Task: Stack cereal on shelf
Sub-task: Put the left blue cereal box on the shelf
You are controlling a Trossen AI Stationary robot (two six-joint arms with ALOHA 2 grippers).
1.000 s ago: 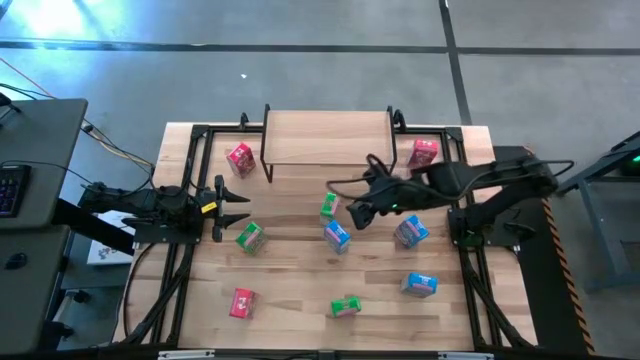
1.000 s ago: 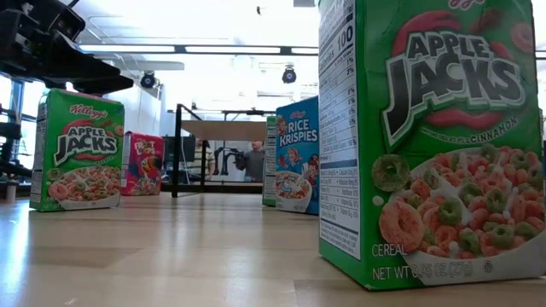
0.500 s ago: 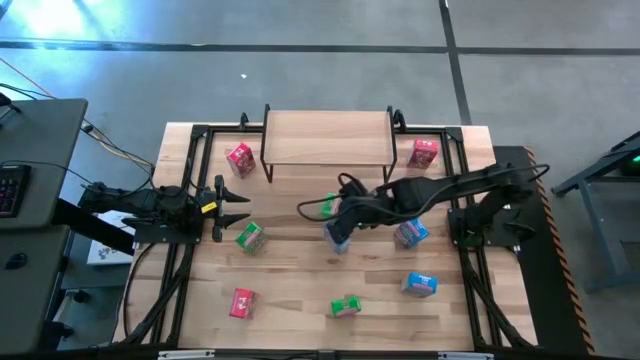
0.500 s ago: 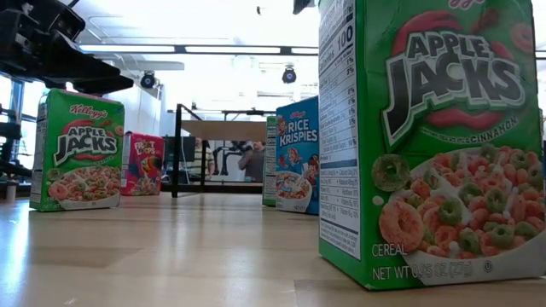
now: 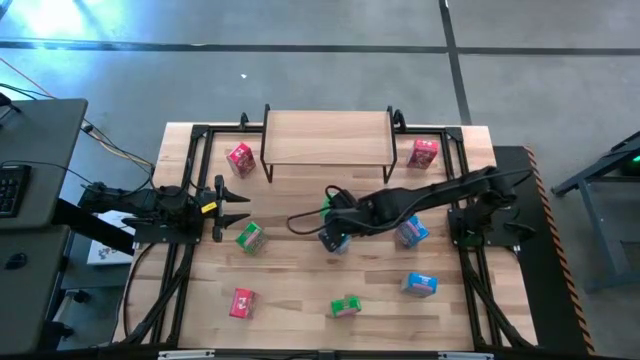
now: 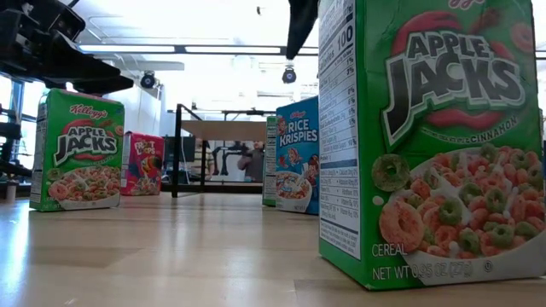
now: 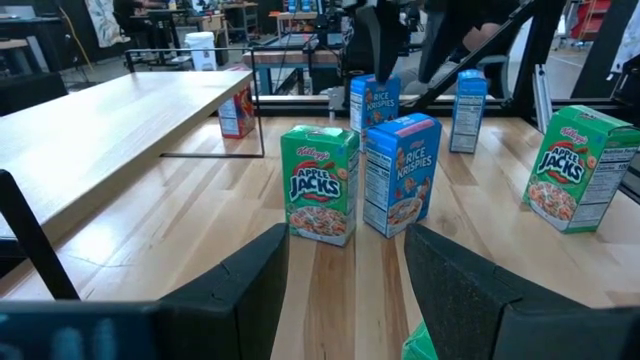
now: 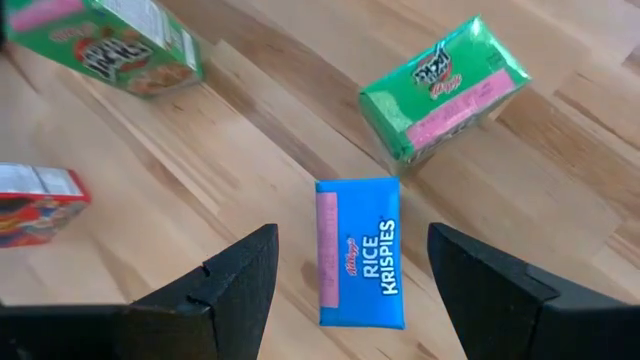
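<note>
The shelf (image 5: 325, 140) stands at the table's far edge, its top board bare. Cereal boxes stand scattered on the tabletop: red ones (image 5: 240, 158) (image 5: 424, 152) (image 5: 242, 302), green ones (image 5: 249, 236) (image 5: 346, 306) (image 5: 326, 206), blue ones (image 5: 411, 232) (image 5: 419, 285). My right gripper (image 8: 350, 285) hangs open above the mid-table blue box (image 8: 360, 250), slanting down, one finger to each side of the box's top and clear of it; its finger (image 6: 299, 26) shows above that box (image 6: 297, 153). My left gripper (image 5: 235, 207) waits open at the left edge.
A green box (image 8: 440, 90) stands close beside the blue one on its far side. Black frame rails (image 5: 190, 250) run along the table's left and right sides. Bare wood lies between the boxes and the shelf legs (image 5: 268, 165).
My right gripper has reached toward the table's left and come down, tipping more steeply downward, from beside the shelf's right end to above the mid-table blue box. It has stayed open. No box has moved.
</note>
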